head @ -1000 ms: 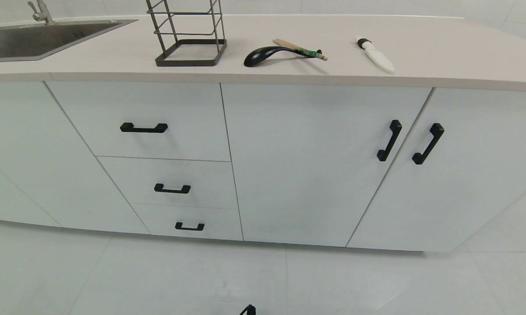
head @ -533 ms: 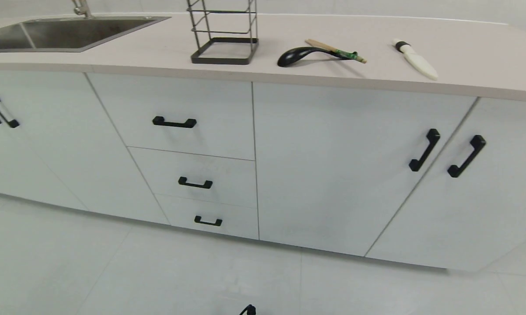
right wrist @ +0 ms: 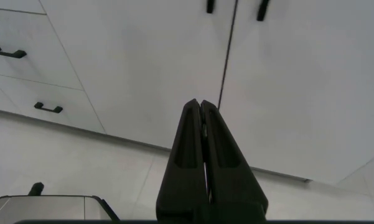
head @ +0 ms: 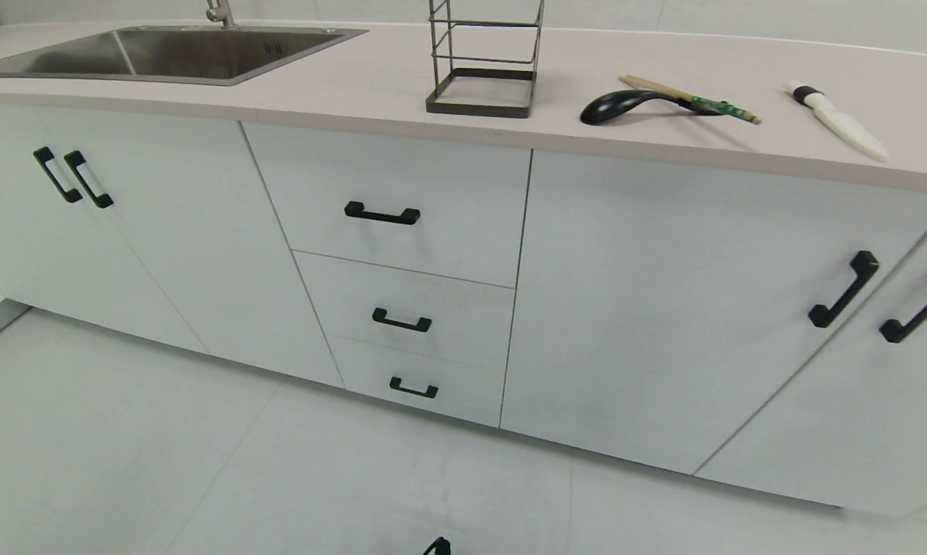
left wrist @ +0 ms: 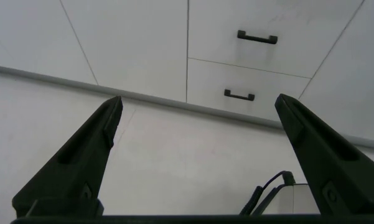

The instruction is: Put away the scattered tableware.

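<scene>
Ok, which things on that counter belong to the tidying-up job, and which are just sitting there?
Job: black spoon, chopsticks, white knife; probably the wire rack, as their holder.
Just there: sink, tap, drawers, cupboard doors.

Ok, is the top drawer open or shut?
Shut: the top drawer has its front flush with the cabinet door beside it, no gap showing.

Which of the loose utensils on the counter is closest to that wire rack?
The black spoon, its bowl nearest the wire rack. The chopsticks lie beyond it by its handle, and the white knife is farthest away.
</scene>
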Robot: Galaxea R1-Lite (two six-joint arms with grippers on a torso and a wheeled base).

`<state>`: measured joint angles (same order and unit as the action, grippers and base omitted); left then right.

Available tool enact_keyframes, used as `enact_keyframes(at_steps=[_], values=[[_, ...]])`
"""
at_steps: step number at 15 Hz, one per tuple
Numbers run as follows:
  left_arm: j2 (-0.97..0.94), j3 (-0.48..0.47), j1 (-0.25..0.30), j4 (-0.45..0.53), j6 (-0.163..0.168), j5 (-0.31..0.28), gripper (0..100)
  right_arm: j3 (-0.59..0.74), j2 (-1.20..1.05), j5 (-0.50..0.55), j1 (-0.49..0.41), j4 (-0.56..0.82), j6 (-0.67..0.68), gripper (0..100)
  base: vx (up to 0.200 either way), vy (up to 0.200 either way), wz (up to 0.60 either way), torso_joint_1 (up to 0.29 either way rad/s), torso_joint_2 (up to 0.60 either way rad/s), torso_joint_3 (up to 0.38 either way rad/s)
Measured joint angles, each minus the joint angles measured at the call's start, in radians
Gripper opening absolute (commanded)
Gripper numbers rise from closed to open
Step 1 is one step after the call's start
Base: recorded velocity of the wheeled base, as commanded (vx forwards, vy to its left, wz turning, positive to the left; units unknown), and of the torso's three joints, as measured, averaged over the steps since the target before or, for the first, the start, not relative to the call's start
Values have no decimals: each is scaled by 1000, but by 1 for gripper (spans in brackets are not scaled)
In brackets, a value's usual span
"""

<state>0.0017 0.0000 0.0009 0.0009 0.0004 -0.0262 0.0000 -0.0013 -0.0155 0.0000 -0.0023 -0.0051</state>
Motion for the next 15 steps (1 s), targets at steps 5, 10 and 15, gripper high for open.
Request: enact_keyframes(at_steps=[5, 10, 15], values=[[0, 0, 0, -1, -1, 1, 100, 0, 0, 0, 0, 1, 0, 0, 40, 40, 0, 0, 0, 0], [0, 0, 0, -1, 1, 0, 100, 0, 0, 0, 0, 0, 0, 0, 0, -160, 0, 1, 4, 2], [0, 0, 0, -2, 0, 2, 100, 0, 0, 1, 0, 0, 1, 0, 0, 0, 0, 0, 0, 0]])
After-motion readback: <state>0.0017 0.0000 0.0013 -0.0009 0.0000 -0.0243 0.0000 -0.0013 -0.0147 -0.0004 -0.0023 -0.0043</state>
